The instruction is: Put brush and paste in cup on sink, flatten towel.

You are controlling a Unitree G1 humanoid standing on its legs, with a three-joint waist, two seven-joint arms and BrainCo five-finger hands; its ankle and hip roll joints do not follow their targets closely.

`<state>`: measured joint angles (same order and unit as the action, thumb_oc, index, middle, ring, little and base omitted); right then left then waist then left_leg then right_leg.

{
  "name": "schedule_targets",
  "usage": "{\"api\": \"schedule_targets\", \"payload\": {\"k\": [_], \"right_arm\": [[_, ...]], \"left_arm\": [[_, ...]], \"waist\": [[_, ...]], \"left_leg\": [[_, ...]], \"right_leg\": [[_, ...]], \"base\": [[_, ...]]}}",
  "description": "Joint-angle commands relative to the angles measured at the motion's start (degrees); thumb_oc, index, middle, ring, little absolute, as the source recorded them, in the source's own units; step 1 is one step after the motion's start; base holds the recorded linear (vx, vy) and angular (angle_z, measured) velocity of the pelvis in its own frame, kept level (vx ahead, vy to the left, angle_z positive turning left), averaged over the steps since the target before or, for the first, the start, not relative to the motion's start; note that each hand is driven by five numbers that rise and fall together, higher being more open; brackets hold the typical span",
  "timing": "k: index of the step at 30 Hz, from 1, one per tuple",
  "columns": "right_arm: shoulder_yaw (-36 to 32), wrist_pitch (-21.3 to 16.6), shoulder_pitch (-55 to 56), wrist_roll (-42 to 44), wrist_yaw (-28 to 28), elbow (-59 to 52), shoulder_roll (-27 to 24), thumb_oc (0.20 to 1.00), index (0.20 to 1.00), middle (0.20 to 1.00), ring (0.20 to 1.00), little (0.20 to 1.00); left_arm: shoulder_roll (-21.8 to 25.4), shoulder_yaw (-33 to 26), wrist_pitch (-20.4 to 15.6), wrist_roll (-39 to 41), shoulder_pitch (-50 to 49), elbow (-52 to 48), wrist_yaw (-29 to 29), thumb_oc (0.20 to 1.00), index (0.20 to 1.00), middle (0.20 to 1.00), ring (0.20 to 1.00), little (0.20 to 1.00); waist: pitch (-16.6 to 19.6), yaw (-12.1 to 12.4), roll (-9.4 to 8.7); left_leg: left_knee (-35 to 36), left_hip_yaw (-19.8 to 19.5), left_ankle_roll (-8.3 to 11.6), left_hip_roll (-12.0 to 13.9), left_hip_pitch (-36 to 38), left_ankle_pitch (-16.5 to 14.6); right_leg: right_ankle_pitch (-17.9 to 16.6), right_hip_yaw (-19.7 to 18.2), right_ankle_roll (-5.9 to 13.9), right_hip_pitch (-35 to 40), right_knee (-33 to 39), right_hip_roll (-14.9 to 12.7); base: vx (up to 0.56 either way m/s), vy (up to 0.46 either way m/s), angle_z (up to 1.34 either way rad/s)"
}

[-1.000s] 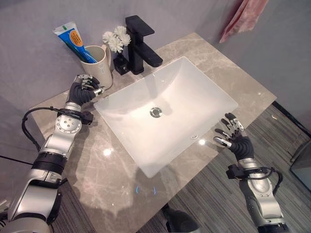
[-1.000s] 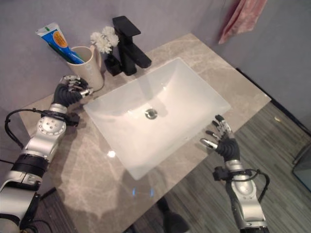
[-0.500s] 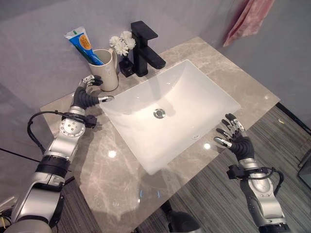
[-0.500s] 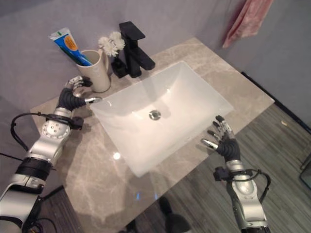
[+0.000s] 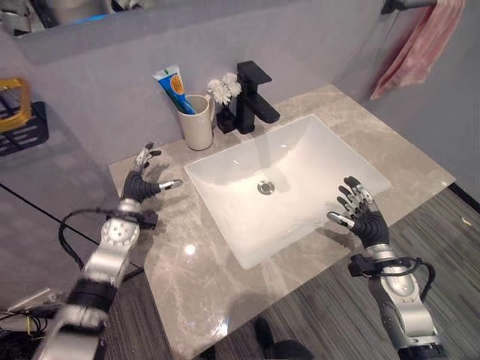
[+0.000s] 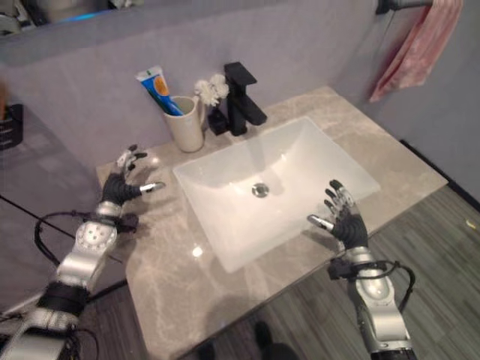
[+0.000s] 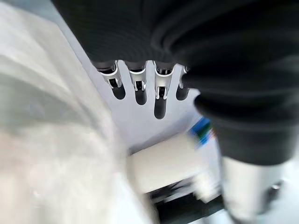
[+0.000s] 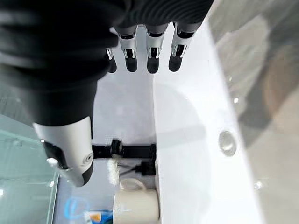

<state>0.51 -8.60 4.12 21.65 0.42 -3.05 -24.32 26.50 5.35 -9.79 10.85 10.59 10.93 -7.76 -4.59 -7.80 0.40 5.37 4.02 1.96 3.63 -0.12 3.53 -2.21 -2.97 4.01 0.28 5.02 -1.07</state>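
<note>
A cream cup (image 5: 197, 122) is seen in the upper middle of the left eye view, standing on the marble desk (image 5: 187, 270) just left of the black faucet (image 5: 253, 96), with a small bunch of white flowers (image 5: 222, 89) between the two. A blue and white tube of paste (image 5: 173, 87) is lodged upright in the cup; whether a brush is in there beside it cannot be told. No loose brush is seen on the desk or in the white sink (image 5: 289, 180). The left hand (image 5: 141, 182) is held over the desk at the left of the frame, well apart from the cup, its fingers spread and nothing held. The right hand (image 5: 362, 215) is held at the lower right, over the near edge of the sink, likewise with fingers spread and empty. A pink towel (image 5: 420, 46) is seen at the upper right, draped in a bunched, narrow fold from a dark bar on the wall, and it is not touched by either hand. The cup part of the task is judged done or nearly so, while the flattening of the towel is judged left to do.
</note>
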Motion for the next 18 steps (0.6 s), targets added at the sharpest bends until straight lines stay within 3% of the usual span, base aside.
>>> {"api": "schedule_targets", "payload": {"k": [1, 3, 10, 16, 17, 18], "right_arm": [[-1.94, -2.19, -0.78, 0.03, -0.12, -1.85, 0.47, 1.000, 1.000, 1.000, 1.000, 1.000], [-2.66, -2.59, -2.29, 0.42, -1.44, -1.33, 0.58, 1.000, 1.000, 1.000, 1.000, 1.000], [-2.39, -2.79, -3.16, 1.10, -1.41, -1.42, 0.41, 1.000, 1.000, 1.000, 1.000, 1.000], [-3.24, -3.82, -4.12, 2.61, -1.54, -2.20, -1.05, 1.000, 1.000, 1.000, 1.000, 1.000], [-3.80, -4.16, -4.39, 2.28, -2.20, -1.89, -1.70, 1.000, 1.000, 1.000, 1.000, 1.000], [-4.03, -4.26, -4.69, 2.14, -2.60, -1.66, -2.02, 1.000, 1.000, 1.000, 1.000, 1.000]], "left_arm": [[3.51, -1.67, -2.67, 1.44, 4.13, 2.73, 0.23, 1.000, 1.000, 1.000, 1.000, 1.000], [1.91, -1.94, -2.87, 1.91, 0.31, -0.35, 0.81, 1.000, 1.000, 1.000, 1.000, 1.000], [0.28, -2.45, -2.90, 2.55, -4.40, -3.91, 1.92, 1.000, 1.000, 1.000, 1.000, 1.000], [-0.70, -3.27, -3.76, 3.68, -8.54, -9.39, 3.23, 1.000, 1.000, 1.000, 1.000, 1.000], [-1.17, -3.08, -4.03, 3.86, -7.97, -9.98, 3.31, 1.000, 1.000, 1.000, 1.000, 1.000], [-1.55, -2.88, -4.37, 4.11, -7.49, -10.41, 3.65, 1.000, 1.000, 1.000, 1.000, 1.000]], "waist": [[2.61, 0.97, -2.07], [3.08, 2.73, -1.78], [3.29, 4.34, -1.76], [0.67, 6.02, -1.43], [-0.54, 5.38, -2.12], [-0.86, 4.57, -2.69]], "left_leg": [[-2.66, -3.50, 1.70, -0.04, 2.47, -9.24], [-3.82, -6.52, 2.19, 0.30, 1.69, -8.74], [-6.12, -9.69, 3.46, 1.55, 0.89, -8.29], [-8.98, -13.19, 7.63, 4.42, -3.64, -3.55], [-11.94, -11.21, 7.20, 3.38, -6.87, -3.53], [-15.02, -7.70, 6.00, 2.66, -7.26, -5.75]], "right_leg": [[7.19, 7.16, 3.44, 0.53, -2.59, -4.22], [8.75, 9.60, 2.25, 1.59, -3.99, -3.85], [10.42, 11.60, 0.55, 2.94, -5.12, -2.53], [12.36, 13.91, -1.37, 4.19, -4.65, 0.49], [12.37, 14.72, -1.71, 3.55, -4.71, 0.11], [12.17, 15.23, -1.81, 2.71, -5.07, -0.39]], "base": [[-0.07, -0.076, 0.34], [-0.09, -0.145, 0.56], [-0.04, -0.154, 0.43], [-0.14, -0.236, 0.29], [-0.33, -0.251, 0.71], [-0.34, -0.218, 0.85]]}}
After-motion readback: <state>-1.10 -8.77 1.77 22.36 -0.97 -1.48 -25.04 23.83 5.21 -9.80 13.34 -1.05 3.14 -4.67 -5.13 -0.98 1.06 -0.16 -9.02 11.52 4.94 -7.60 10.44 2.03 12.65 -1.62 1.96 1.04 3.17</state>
